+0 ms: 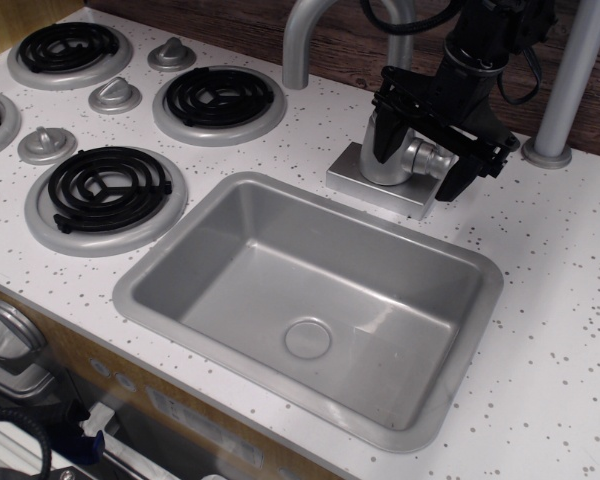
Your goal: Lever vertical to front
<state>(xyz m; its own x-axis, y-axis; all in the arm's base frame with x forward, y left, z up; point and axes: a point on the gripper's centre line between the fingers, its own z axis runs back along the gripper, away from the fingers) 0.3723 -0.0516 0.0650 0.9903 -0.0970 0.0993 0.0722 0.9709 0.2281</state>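
Note:
The lever (432, 158) shows as a short matte-silver stem sticking out to the right of the faucet column, above the square base plate (365, 185). Its paddle is hidden behind my gripper. My black gripper (417, 172) comes down from the top right and straddles the stem. One finger (385, 135) is on the left over the column and the other finger (465, 170) is on the right past the stem's end. The jaws stand apart with a gap around the stem, so the gripper looks open.
The curved silver spout (300, 40) rises behind the base at left. The grey sink (180, 240) lies just in front. Black stove burners (218, 98) and grey knobs (115, 96) fill the left side. A grey post (570, 80) stands at the back right.

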